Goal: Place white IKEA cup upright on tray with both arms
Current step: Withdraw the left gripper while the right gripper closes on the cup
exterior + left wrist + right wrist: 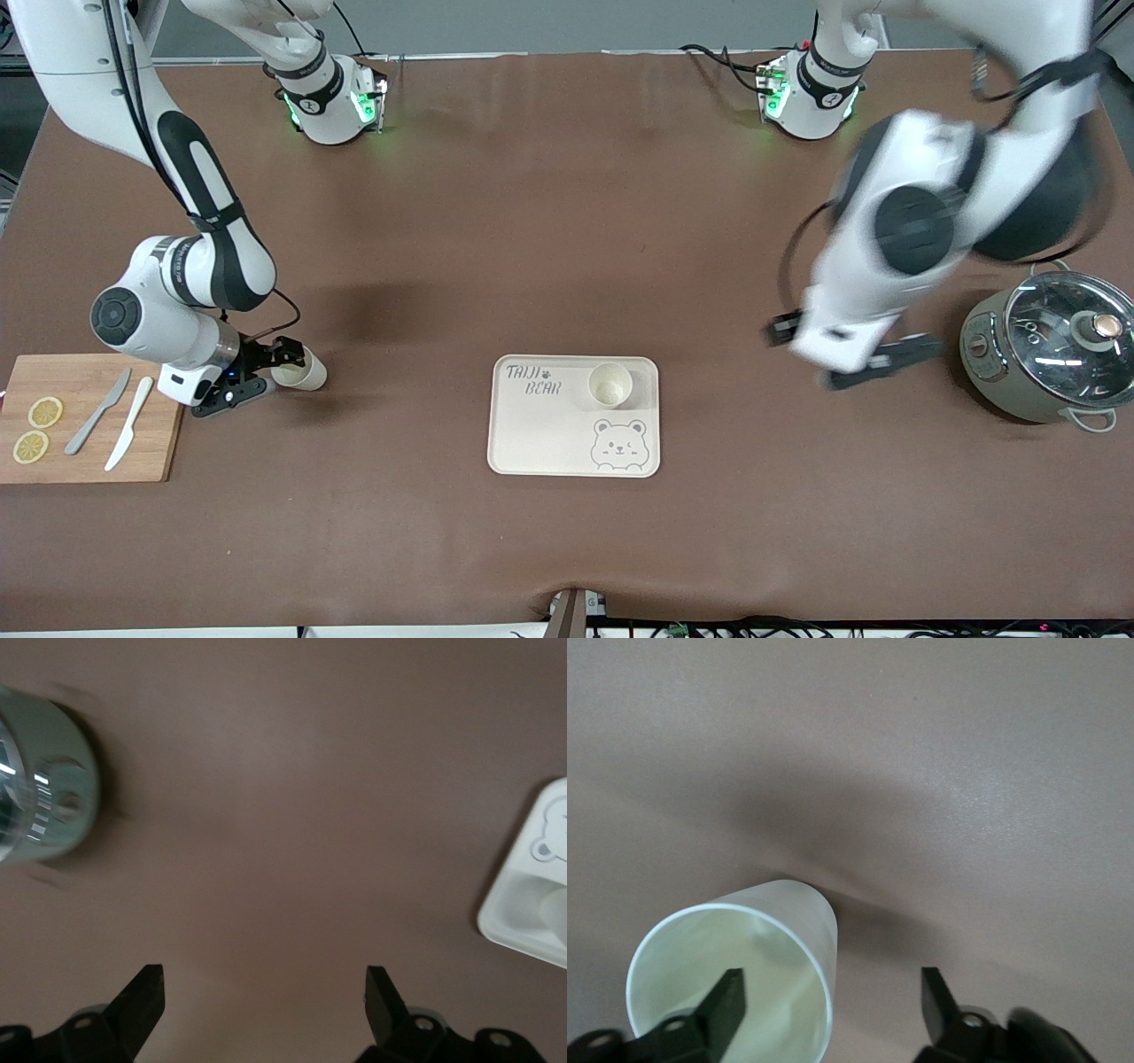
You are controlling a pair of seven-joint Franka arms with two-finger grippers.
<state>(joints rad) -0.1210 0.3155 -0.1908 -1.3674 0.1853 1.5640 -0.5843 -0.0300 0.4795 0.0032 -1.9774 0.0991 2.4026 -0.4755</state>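
A white cup [301,372] stands upright on the brown table, beside the wooden cutting board. My right gripper [285,354] is low at its mouth and open. In the right wrist view [831,990] one finger is inside the cup's [793,926] mouth and the other outside its wall. The cream tray [549,434] with the bear drawing lies mid-table, and a second white cup [609,385] stands upright on it. My left gripper [849,354] is open and empty, blurred, over bare table between the tray and a pot; the left wrist view [264,988] shows only table between its fingers.
A cutting board [89,447] with two knives and lemon slices lies at the right arm's end. A glass-lidded pot [1054,354] stands at the left arm's end and also shows in the left wrist view [40,780], as does the tray's corner [523,912].
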